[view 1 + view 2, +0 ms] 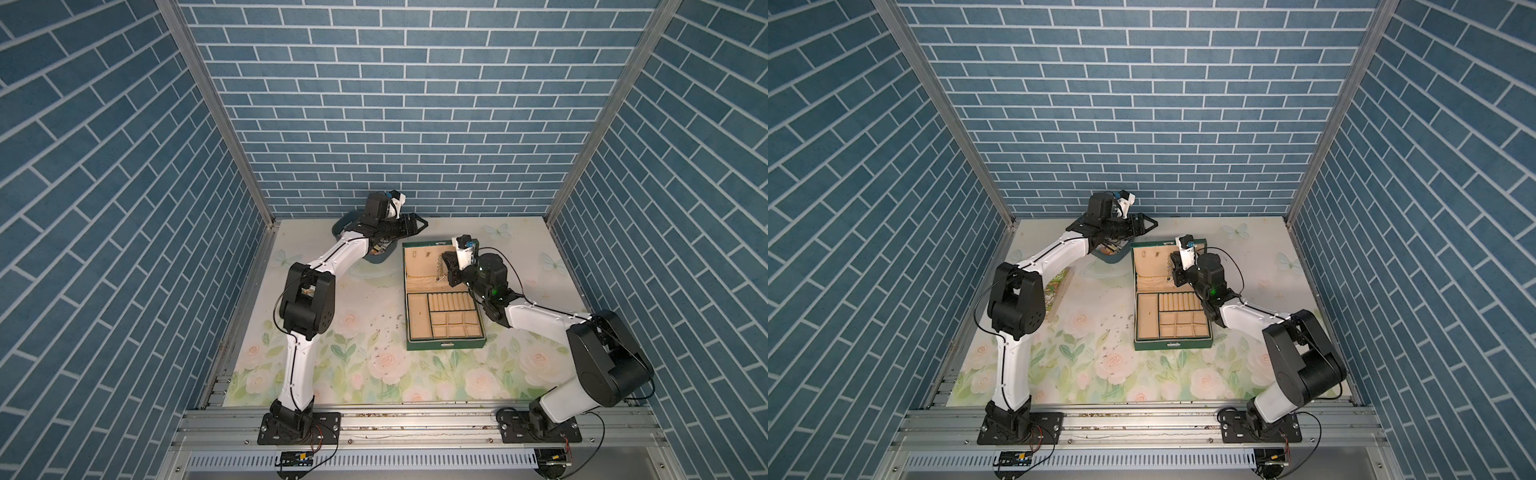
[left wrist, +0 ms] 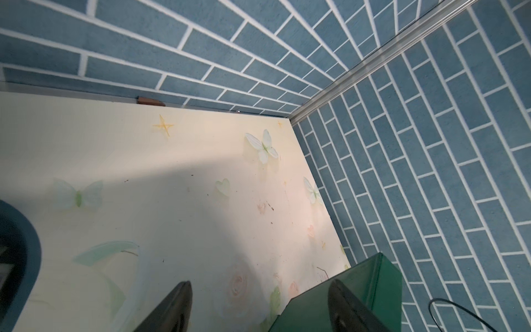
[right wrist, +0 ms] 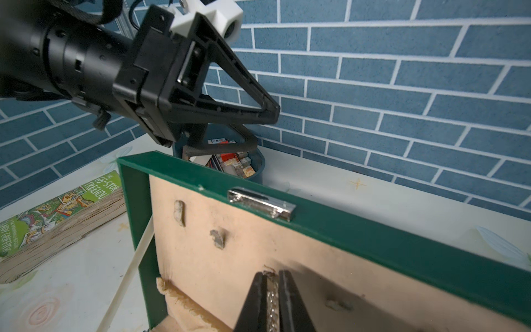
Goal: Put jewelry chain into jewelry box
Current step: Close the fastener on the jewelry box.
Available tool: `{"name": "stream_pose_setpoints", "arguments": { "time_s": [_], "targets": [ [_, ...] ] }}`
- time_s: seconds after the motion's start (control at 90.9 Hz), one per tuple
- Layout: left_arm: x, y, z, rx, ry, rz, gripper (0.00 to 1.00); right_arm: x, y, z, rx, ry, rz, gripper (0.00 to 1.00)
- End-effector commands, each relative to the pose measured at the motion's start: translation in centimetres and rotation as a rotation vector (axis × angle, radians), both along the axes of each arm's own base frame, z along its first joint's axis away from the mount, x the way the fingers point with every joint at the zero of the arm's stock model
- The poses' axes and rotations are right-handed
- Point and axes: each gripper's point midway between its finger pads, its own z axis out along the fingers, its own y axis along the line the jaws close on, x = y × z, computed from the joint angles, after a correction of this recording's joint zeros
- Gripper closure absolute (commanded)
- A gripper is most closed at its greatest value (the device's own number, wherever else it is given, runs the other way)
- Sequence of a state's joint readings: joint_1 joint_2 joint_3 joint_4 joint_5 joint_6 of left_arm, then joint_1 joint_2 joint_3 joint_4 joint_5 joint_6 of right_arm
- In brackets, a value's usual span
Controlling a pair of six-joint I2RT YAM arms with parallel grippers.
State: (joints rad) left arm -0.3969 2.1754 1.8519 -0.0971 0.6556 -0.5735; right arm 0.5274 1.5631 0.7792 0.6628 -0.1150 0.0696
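The dark green jewelry box stands open right of centre, lid upright at the back. My right gripper is shut on the jewelry chain. It holds the chain close in front of the lid's beige lining. In both top views the pale chain hangs down from the fingers over the box's rear compartment. My left gripper is open and holds nothing. It hovers behind the lid's back left corner, above a blue-grey bin.
The blue-grey bin of small items sits just behind the lid's left end, under my left gripper. A picture book lies left of the box. Brick walls close the back and sides.
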Motion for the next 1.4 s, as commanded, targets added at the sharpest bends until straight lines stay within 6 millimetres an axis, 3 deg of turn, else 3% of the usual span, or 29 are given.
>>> {"name": "stream_pose_setpoints", "arguments": {
  "time_s": [0.0, 0.374, 0.726, 1.386],
  "targets": [
    [-0.8, -1.1, -0.1, 0.016, 0.005, -0.057, 0.23, 0.4, 0.4, 0.1, -0.018, -0.011, -0.003, 0.86],
    [-0.7, -1.7, -0.4, 0.014, 0.009, -0.076, 0.25, -0.6, -0.4, -0.2, -0.037, -0.013, -0.015, 0.74],
    [-1.0, -2.2, -0.4, 0.012, 0.008, -0.099, 0.27, 0.2, 0.1, -0.2, -0.030, -0.012, -0.016, 0.92],
    [-2.3, -3.9, -0.6, 0.032, -0.010, -0.182, 0.32, 1.5, 0.2, 0.0, -0.016, -0.010, -0.051, 0.95]
  ]
}}
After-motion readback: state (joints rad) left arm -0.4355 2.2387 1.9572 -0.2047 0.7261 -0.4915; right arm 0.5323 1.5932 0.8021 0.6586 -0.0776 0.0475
